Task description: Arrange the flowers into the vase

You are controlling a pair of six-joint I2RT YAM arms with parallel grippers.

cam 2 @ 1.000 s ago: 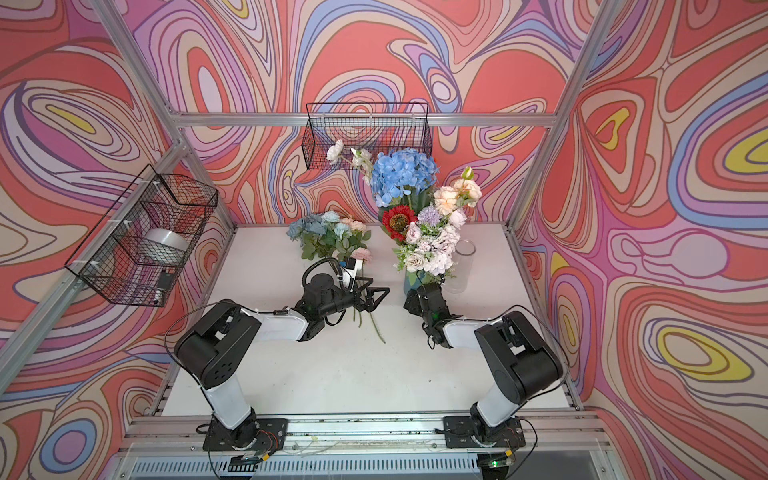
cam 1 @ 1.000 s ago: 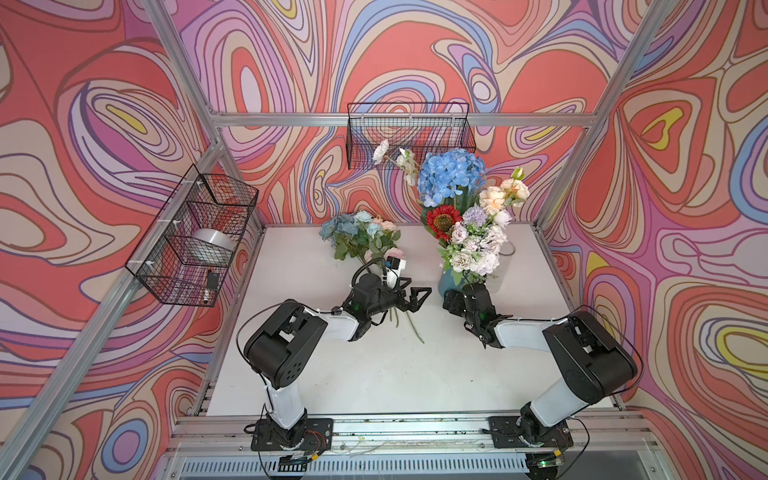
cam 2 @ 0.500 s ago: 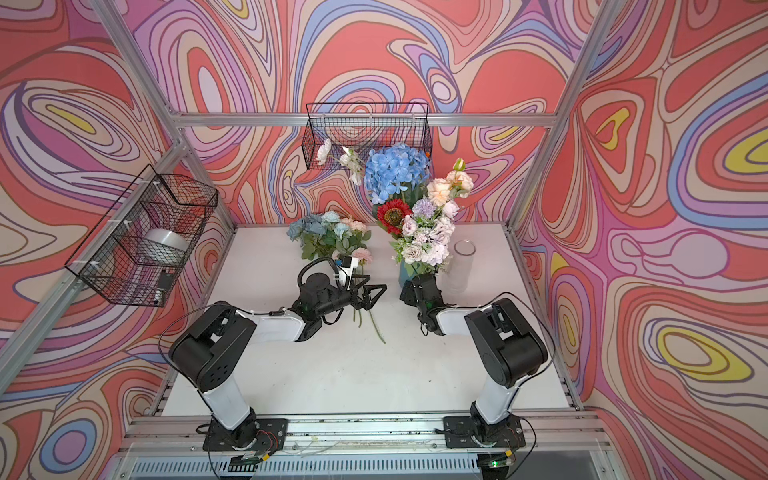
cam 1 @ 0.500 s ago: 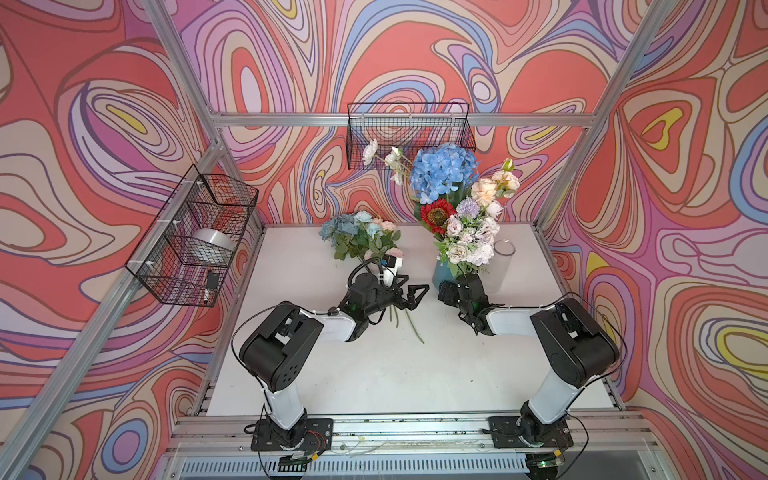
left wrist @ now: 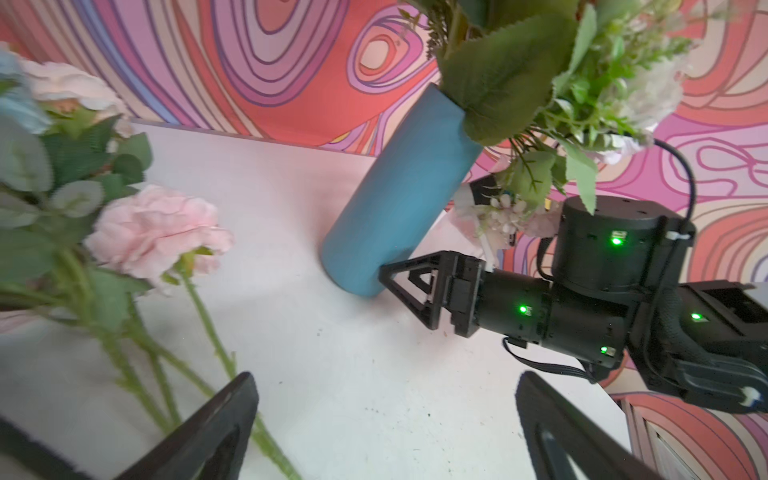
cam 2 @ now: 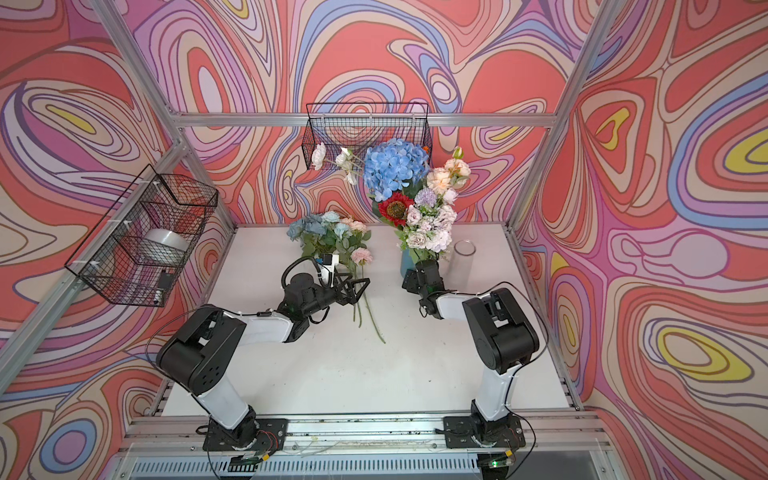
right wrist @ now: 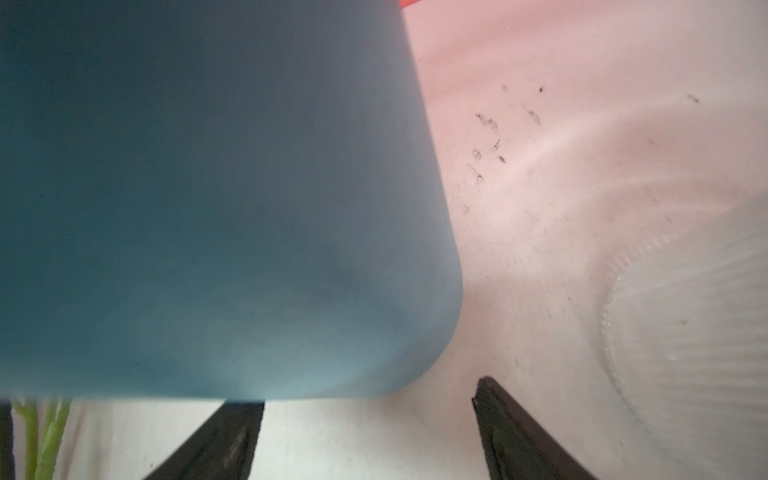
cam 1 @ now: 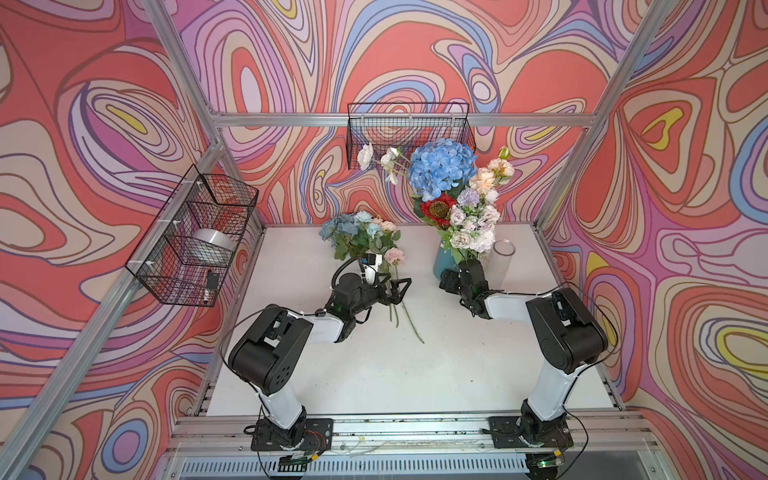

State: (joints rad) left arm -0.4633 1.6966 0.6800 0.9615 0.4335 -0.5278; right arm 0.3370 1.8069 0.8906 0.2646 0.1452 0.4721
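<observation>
Okay, I've a speckled white tabletop (cam 1: pixel 374 374), swirly walls (cam 1: pixel 415 62); left end effector (cam 1: pixel 397 289) released over flowers (cam 1: pixel 353 237), right end effector (cam 1: pixel 448 279) released beside vase (cam 1: pixel 440 261).

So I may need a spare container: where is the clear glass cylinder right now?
In both top views the clear glass cylinder stands at the back right of the table, just right of the blue vase holding flowers.

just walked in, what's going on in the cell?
The blue vase already holds the blue hydrangea, red sunflower and paler blooms. The right claw sits open at its base, gripping nothing. The left claw is open over the stems of the dusty-blue rose bunch lying on the table. A clear glass vase stands empty nearby.
</observation>
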